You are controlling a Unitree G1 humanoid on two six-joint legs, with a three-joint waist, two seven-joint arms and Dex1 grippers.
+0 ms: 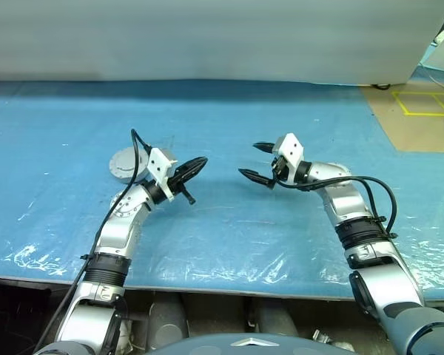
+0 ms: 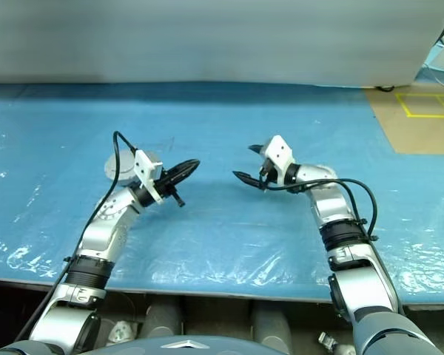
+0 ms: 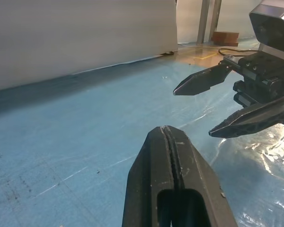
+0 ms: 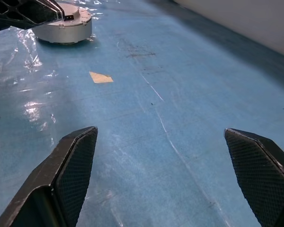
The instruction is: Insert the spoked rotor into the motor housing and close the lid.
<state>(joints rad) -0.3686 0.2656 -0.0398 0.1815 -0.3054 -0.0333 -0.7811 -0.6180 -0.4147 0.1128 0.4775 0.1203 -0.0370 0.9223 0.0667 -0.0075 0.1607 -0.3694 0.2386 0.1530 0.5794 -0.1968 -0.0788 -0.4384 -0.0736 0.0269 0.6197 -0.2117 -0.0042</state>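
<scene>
- Motor housing (image 1: 123,164): seen as a closed round grey shell, flat on the blue plastic sheet (image 1: 229,237) covering the bench; plain grey outside, lid side up. Inside not visible, so rotor can't be told.
- Housing is placed on robot's left side of the sheet, just behind the left arm's wrist, partly hidden by the wrist and its black cable in both eye views.
- In the right wrist view the housing (image 4: 66,27) is seen resting on the sheet, w/ a dark fingertip of the other arm in front of it at the corner.
- Left tool (image 1: 194,167): fingers pressed together, nothing clamped between them; only a thin seam is seen between the 2 fingers (image 3: 170,161) in the left wrist view. It is held above the sheet, pointing toward the middle, apart from the housing.
- Right tool (image 1: 257,161): fingers spread wide apart, nothing between them; blue sheet is seen through the gap. Textured pads (image 4: 78,165) are seen in its own wrist view.
- Both tools are aimed at each other over the centre of the sheet, near but not touching; right tool (image 3: 227,101) is seen open from the left wrist view.
- Small tan patch (image 4: 101,77) is seen on the sheet, between the housing and the right tool.
- Grey wall (image 1: 207,37) runs along the far edge of the sheet; tan floor w/ yellow tape lines (image 1: 429,103) is seen at far right.
</scene>
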